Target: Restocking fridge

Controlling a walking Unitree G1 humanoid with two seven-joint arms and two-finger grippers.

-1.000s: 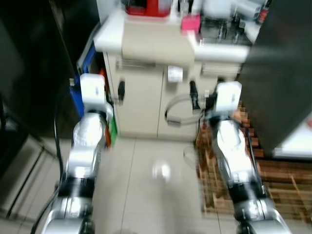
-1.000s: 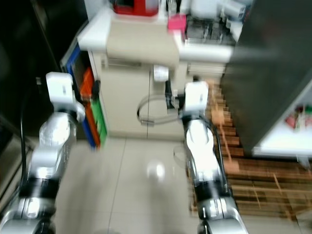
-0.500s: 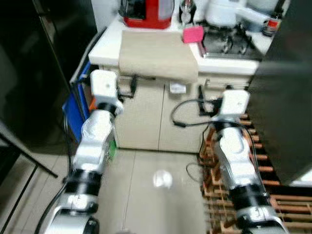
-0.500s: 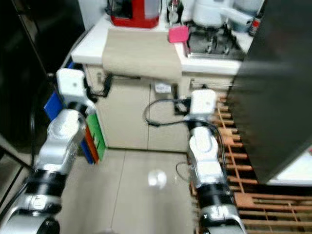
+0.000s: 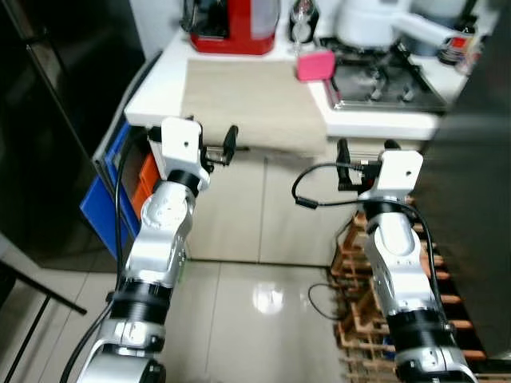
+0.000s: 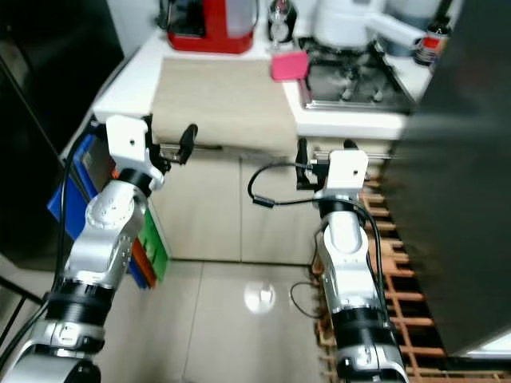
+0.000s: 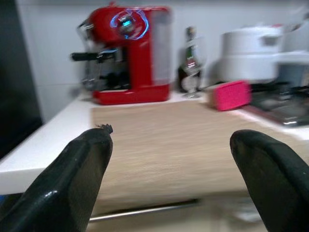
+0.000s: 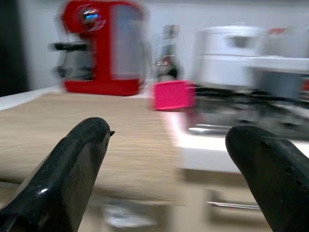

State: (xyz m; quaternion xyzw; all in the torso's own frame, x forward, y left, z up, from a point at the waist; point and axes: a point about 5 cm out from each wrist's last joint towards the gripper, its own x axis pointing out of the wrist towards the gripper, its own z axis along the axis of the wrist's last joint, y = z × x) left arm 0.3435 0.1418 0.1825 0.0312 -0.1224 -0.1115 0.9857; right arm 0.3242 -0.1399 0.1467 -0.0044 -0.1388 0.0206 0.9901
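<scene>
While you face the table [image 5: 152, 84] with both arms raised, nothing is in hand yet: the left end effector [image 5: 217, 148] sits just in front of and above the table's front edge, fingers spread and empty, and the right end effector [image 5: 363, 157] hangs likewise released in front of and above the front edge near the stove [image 5: 383, 76]. You hold them apart and forward, probably so the wrist cameras can look across the top. A beige mat [image 5: 247, 100] covers the middle of the table and drapes over its front edge. At the back edge stand a red coffee machine [image 7: 128, 53], a bottle [image 7: 186, 67] and a white pot [image 7: 251, 46]; a pink block [image 8: 174, 94] lies at the mat's far right corner. The dark fridge [image 5: 479, 175] stands to your right, but I can't pick out any item to restock.
</scene>
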